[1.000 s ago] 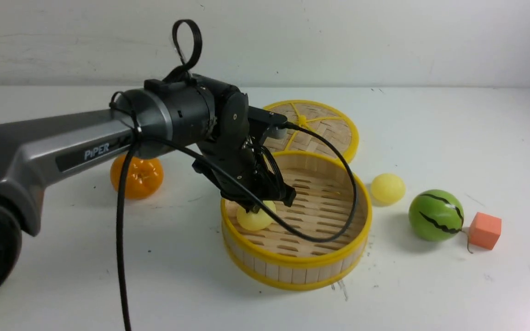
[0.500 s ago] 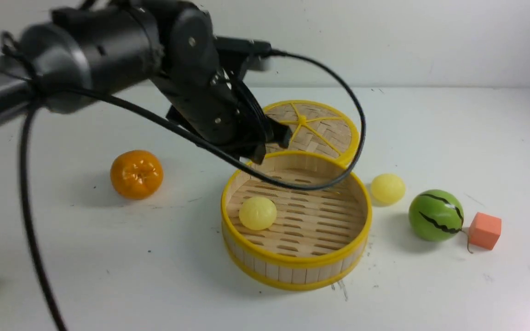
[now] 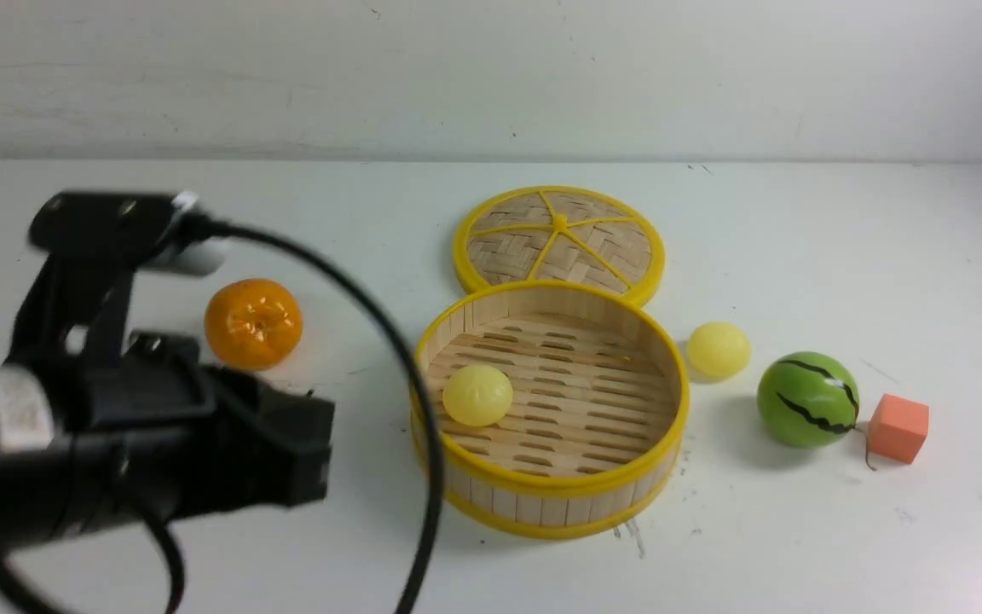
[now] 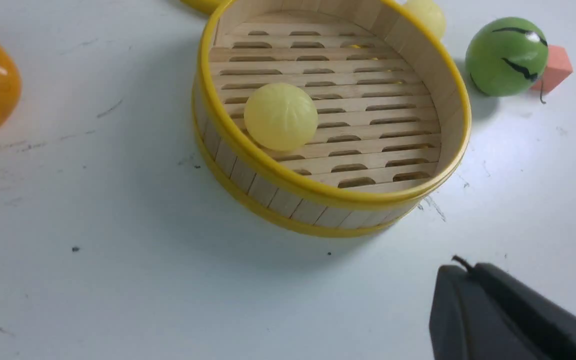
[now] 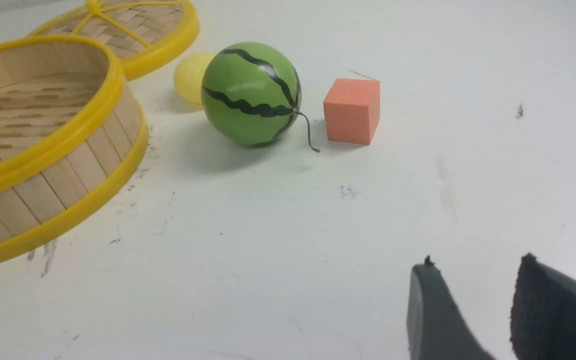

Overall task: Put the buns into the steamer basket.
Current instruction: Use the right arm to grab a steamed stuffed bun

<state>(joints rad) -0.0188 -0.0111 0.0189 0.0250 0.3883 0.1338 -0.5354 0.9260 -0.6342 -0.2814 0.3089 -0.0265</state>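
Nearest, the left gripper (image 4: 454, 284) is closed on nothing; the right gripper (image 5: 473, 280) has its jaws apart, empty. Beyond them the steamer basket (image 3: 547, 488) holds one bun (image 3: 477, 395) near its left wall — the other bun (image 3: 718, 350) lies on the table (image 3: 798, 529) just outside its right. Farthest, the lid (image 3: 559, 234) lies flat.

table (image 3: 798, 529): white, scuffed | centre: basket (image 3: 546, 486), lid (image 3: 559, 234) just behind | left: orange (image 3: 253, 323) | right: bun (image 3: 718, 350), then watermelon ball (image 3: 806, 399), then cube (image 3: 898, 427) beside it
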